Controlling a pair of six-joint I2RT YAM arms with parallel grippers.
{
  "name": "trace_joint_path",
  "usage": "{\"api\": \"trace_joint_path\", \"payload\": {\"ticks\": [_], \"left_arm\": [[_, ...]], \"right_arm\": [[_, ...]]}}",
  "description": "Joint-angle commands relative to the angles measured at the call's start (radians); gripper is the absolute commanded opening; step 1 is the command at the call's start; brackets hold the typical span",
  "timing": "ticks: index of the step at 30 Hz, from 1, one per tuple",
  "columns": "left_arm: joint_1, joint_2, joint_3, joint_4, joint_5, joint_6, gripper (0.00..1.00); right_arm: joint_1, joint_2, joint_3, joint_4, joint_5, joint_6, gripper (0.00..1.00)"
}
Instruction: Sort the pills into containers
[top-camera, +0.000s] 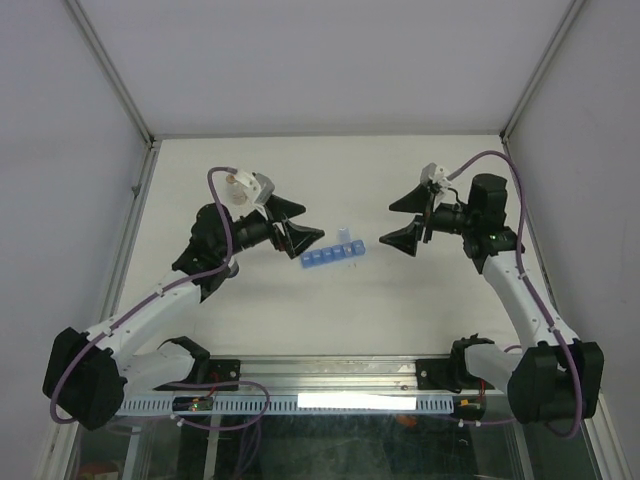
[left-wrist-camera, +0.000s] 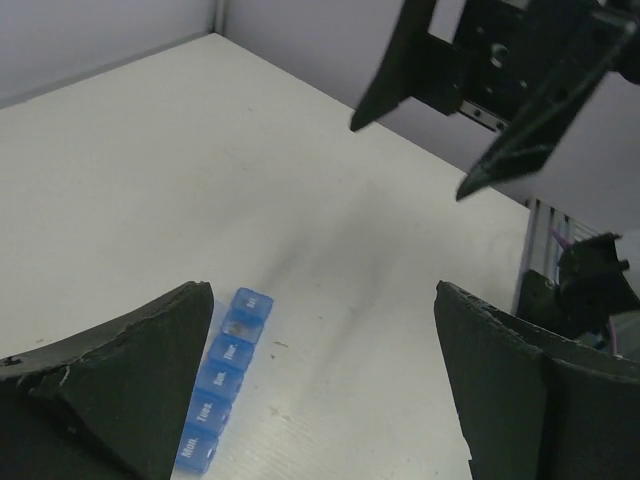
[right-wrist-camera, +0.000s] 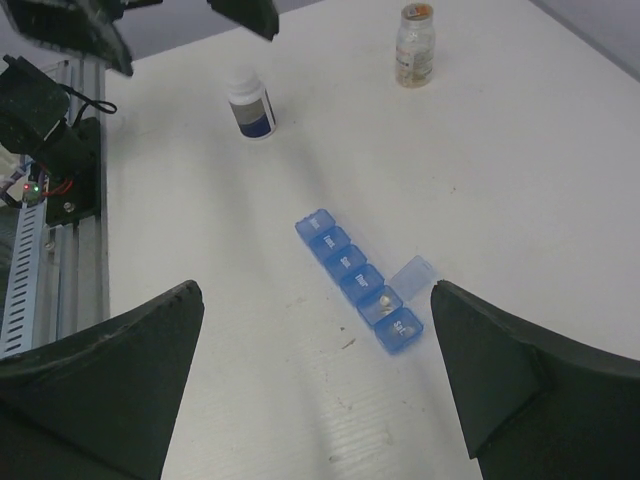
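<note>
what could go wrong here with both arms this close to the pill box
The pill box has one lid flipped open with a pill inside, so a nudge could spill it. The open left hand and right hand flank the box and might collide over it.

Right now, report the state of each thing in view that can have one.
Left pincer: open, empty.
Right pincer: open, empty.
Pill organizer: lying flat, one lid flipped open, the others shut.
Pill: sitting in the open compartment.
White bottle: upright, capped.
Clear bottle: upright; cannot tell whether it is capped.
</note>
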Motion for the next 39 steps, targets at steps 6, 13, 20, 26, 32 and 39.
{"api": "trace_joint_path", "payload": {"ticks": [6,13,20,26,32,39], "left_arm": [[-0.069,-0.017,-0.2,0.37,0.088,0.11,0.98],[-0.097,0.131,-0.273,0.468,0.055,0.193,0.99],[-0.227,0.236,-0.225,0.297,-0.115,0.518,0.99],[-0.225,0.35,-0.126,0.164,-0.199,0.538,0.99],[-0.223,0.463,0.0,-0.025,-0.283,0.561,0.99],[-0.221,0.539,0.083,-0.159,-0.313,0.609,0.98]], "right_arm": [[-0.028,0.076,0.052,0.008,-0.111,-0.006,1.0],[0.017,0.236,0.194,-0.343,0.051,-0.351,1.0],[0.08,0.462,0.339,-0.479,0.256,-0.516,0.98],[0.081,0.613,0.45,-0.492,0.294,-0.502,0.94],[0.08,0.749,0.573,-0.513,0.247,-0.413,0.86],[0.084,0.825,0.625,-0.5,0.247,-0.346,0.79]]}}
